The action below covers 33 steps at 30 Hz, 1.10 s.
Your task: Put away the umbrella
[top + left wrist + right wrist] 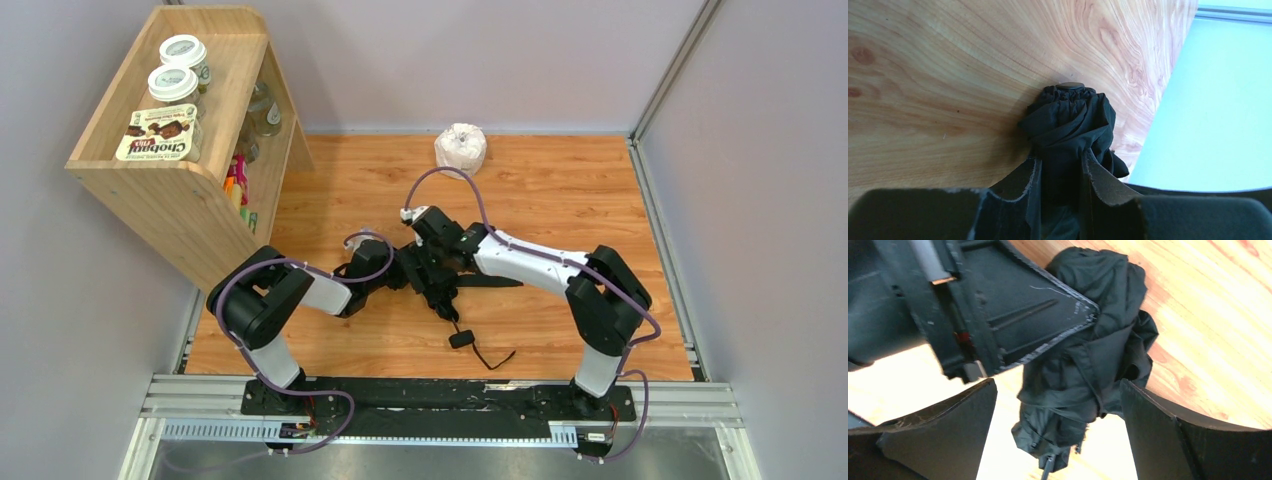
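The umbrella (436,292) lies folded at the middle of the wooden table, its thin shaft running toward the near edge to the handle knob (461,339) and wrist strap (496,358). My left gripper (400,272) is shut on the bunched black fabric near the umbrella's top cap; in the left wrist view (1060,158) the fabric (1070,117) bulges out between the fingers. My right gripper (440,262) is open, and in the right wrist view (1058,385) its two fingers stand on either side of the umbrella's fabric (1088,360) without touching it. The left gripper's finger (1013,315) shows there too.
A wooden shelf (190,195) stands at the back left with jars (174,84) and a Chobani box (158,135) on top. A white roll (461,148) sits at the back edge. Grey walls close the table on the left, back and right.
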### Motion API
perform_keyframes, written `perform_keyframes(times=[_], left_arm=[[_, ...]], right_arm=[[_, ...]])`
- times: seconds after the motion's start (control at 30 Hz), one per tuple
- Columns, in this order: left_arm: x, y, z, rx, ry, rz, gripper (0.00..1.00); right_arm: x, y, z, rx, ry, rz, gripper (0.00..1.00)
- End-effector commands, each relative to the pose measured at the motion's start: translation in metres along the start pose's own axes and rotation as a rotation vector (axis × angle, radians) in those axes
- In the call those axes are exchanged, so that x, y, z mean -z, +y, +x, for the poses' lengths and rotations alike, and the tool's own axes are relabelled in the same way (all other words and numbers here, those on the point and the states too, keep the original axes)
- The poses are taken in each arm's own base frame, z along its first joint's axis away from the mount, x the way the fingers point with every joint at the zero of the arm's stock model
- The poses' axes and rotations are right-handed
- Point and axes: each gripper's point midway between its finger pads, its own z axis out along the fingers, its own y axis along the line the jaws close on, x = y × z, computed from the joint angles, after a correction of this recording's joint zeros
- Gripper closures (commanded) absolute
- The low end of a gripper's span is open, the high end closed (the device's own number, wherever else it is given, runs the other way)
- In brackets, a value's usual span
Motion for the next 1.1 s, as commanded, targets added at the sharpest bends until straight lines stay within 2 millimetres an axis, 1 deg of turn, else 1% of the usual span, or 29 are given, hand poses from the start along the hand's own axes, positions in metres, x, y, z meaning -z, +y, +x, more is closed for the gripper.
perform_keyframes(times=[0.0,0.03,0.07,0.1,0.13,0.23,0.27,0.33,0.37,0.4,0.43,0.47,0.5,0.53,0.57,0.6,0.63,0.67,0.7,0.73,0.83,0.87,0.93,1.03,1.07], left_arm=[[0.033,0.139,0.03,-0.103,0.111,-0.481,0.85],[0.033,0.139,0.031,-0.102,0.113,-0.482,0.85],[0.034,0.14,0.031,-0.098,0.112,-0.484,0.85],[0.034,0.138,0.031,-0.096,0.111,-0.475,0.85],[0.035,0.138,0.031,-0.094,0.11,-0.473,0.85],[0.038,0.132,0.031,-0.091,0.106,-0.452,0.85],[0.038,0.13,0.03,-0.093,0.104,-0.445,0.85],[0.041,0.123,0.029,-0.095,0.098,-0.424,0.84],[0.042,0.117,0.027,-0.098,0.09,-0.407,0.8],[0.043,0.114,0.025,-0.104,0.085,-0.4,0.77],[0.046,0.105,0.022,-0.119,0.074,-0.373,0.7],[0.048,0.102,0.021,-0.129,0.07,-0.366,0.65],[0.052,0.092,0.016,-0.144,0.052,-0.343,0.54],[0.055,0.087,0.014,-0.155,0.043,-0.332,0.49],[0.061,0.08,0.009,-0.172,0.026,-0.326,0.36],[0.066,0.066,0.005,-0.177,0.01,-0.289,0.28],[0.071,0.067,0.002,-0.186,0.001,-0.307,0.24],[0.075,0.057,-0.001,-0.183,-0.009,-0.283,0.24],[0.079,0.058,-0.003,-0.175,-0.016,-0.29,0.24],[0.083,0.049,-0.005,-0.169,-0.025,-0.261,0.24],[0.088,0.036,-0.013,-0.143,-0.039,-0.216,0.23],[0.092,0.037,-0.015,-0.134,-0.042,-0.226,0.23],[0.093,0.028,-0.02,-0.13,-0.059,-0.198,0.23],[0.09,0.022,-0.028,-0.117,-0.064,-0.19,0.23],[0.089,0.029,-0.03,-0.093,-0.056,-0.234,0.23]], right_arm=[[-0.012,-0.001,-0.015,0.015,-0.073,0.171,0.07],[-0.018,-0.001,-0.011,0.014,-0.064,0.181,0.09],[-0.023,-0.004,-0.007,0.01,-0.072,0.207,0.12],[-0.027,-0.009,0.0,0.007,-0.079,0.23,0.19],[-0.031,-0.01,0.005,0.002,-0.081,0.229,0.26],[-0.045,-0.015,0.032,-0.013,-0.04,0.232,0.55],[-0.049,-0.018,0.045,-0.025,-0.022,0.231,0.67],[-0.055,-0.019,0.068,-0.05,0.0,0.205,0.83],[-0.055,-0.019,0.075,-0.067,-0.006,0.193,0.92],[-0.057,-0.017,0.09,-0.068,0.007,0.158,1.0],[-0.058,-0.015,0.101,-0.072,0.01,0.121,1.0],[-0.059,-0.012,0.105,-0.078,-0.004,0.085,1.0],[-0.061,-0.007,0.112,-0.071,0.0,0.031,1.0],[-0.062,0.004,0.119,-0.077,0.022,-0.06,1.0],[-0.064,0.009,0.118,-0.097,0.009,-0.124,1.0],[-0.066,0.014,0.121,-0.116,0.016,-0.191,1.0],[-0.068,0.02,0.122,-0.133,0.028,-0.269,1.0],[-0.069,0.023,0.125,-0.154,0.041,-0.312,1.0],[-0.071,0.026,0.126,-0.168,0.047,-0.357,1.0],[-0.071,0.031,0.126,-0.178,0.054,-0.414,1.0],[-0.075,0.029,0.13,-0.251,0.069,-0.485,1.0],[-0.076,0.027,0.131,-0.266,0.072,-0.5,1.0],[-0.077,0.025,0.132,-0.279,0.084,-0.515,1.0],[-0.079,0.019,0.133,-0.287,0.094,-0.508,1.0],[-0.079,0.017,0.133,-0.294,0.093,-0.505,1.0]])
